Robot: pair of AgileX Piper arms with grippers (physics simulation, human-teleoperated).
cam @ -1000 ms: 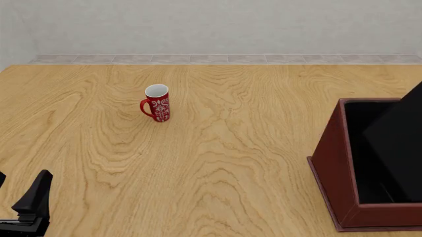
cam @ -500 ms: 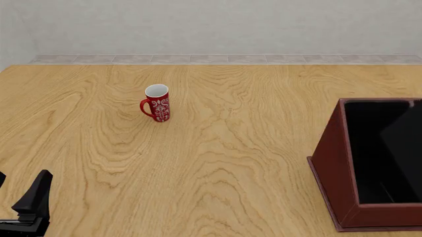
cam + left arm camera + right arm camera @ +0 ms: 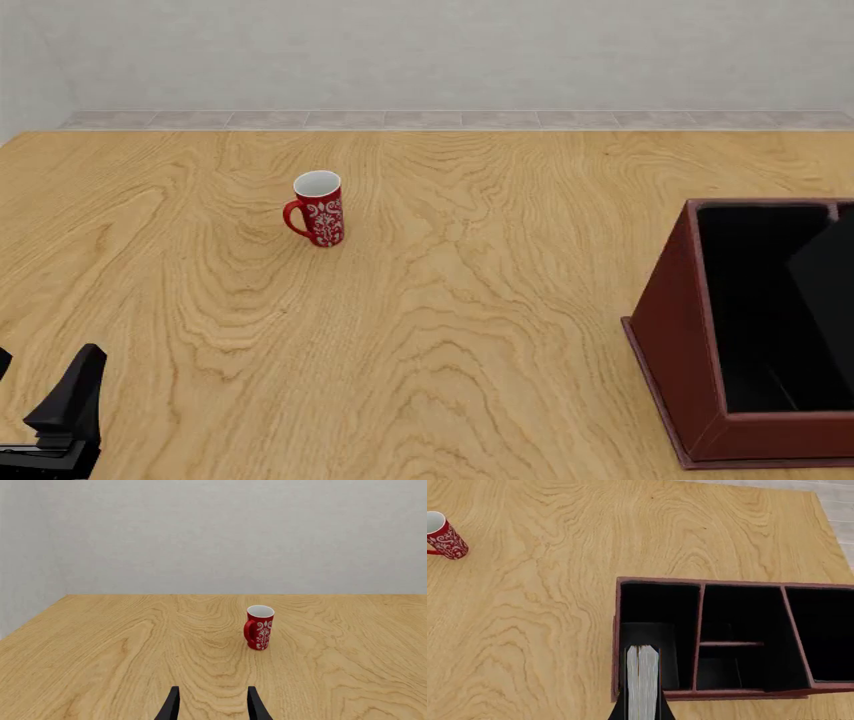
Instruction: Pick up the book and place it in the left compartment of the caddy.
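My right gripper (image 3: 642, 714) is shut on the book (image 3: 642, 680), whose white page block shows between its dark fingers. The book hangs upright over and partly inside the left compartment (image 3: 657, 605) of the red-brown caddy (image 3: 616, 630), left of the divider (image 3: 697, 630). In the front view the book (image 3: 825, 300) is a black slab low inside the caddy (image 3: 674, 330) at the right edge; the right gripper itself is out of that view. My left gripper (image 3: 213, 707) is open and empty, low at the near left (image 3: 60, 415).
A red mug (image 3: 318, 208) with white patterning stands upright on the wooden table, far left of the caddy; it also shows in the left wrist view (image 3: 259, 627) and the right wrist view (image 3: 444, 539). The caddy has more compartments (image 3: 820, 630) right of the divider.
The book has sunk lower into the caddy and shifted right in the front view. The left gripper and the mug have not moved.
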